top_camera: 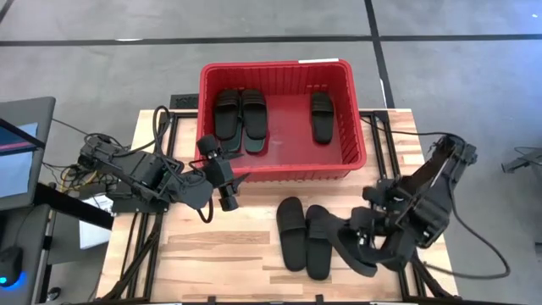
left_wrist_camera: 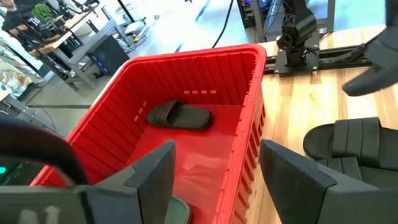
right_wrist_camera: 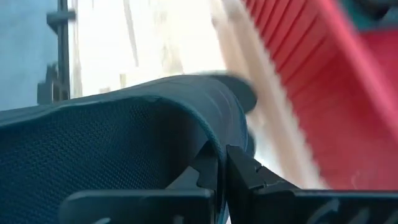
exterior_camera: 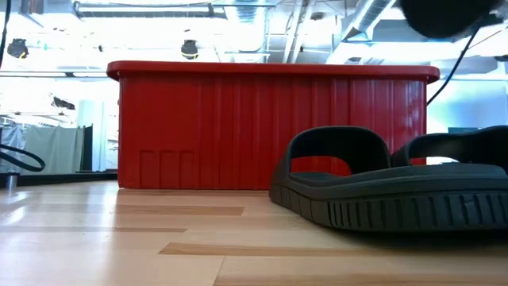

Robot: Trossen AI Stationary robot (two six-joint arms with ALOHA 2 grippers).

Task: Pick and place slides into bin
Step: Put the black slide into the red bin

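— Beside the right hand point(top_camera: 360, 258), what lies on the surface point(top_camera: 229, 254)?
— Two black slides point(top_camera: 305, 237), side by side, flat on the wood, just to the hand's inner side and between it and the bin point(top_camera: 279, 169). A third black slide point(right_wrist_camera: 124, 149) is in the hand itself.
— Gripping it?
— Yes. Right wrist view shows the two fingers point(right_wrist_camera: 239, 171) pinched together on the slide's edge, the textured footbed filling the view. From above, that slide overlaps the hand, close to the near edge of the surface.
— Left hand point(top_camera: 229, 193)?
— Partly open, nothing between the fingers point(left_wrist_camera: 155, 171). It hangs just over the bin's near rim at the left corner, pointing toward the bin.
— Bin contents?
— Past the left hand, inside the red walls: a black pair point(top_camera: 240, 114) side by side toward the left wall, one single black slide point(top_camera: 321, 117) toward the right wall. A greenish piece point(top_camera: 254, 146) shows at the near end of the pair, directly beneath the left hand; cannot tell its full shape.
— Low view?
— Bin wall behind, black slides on the wood in front, apart from it.
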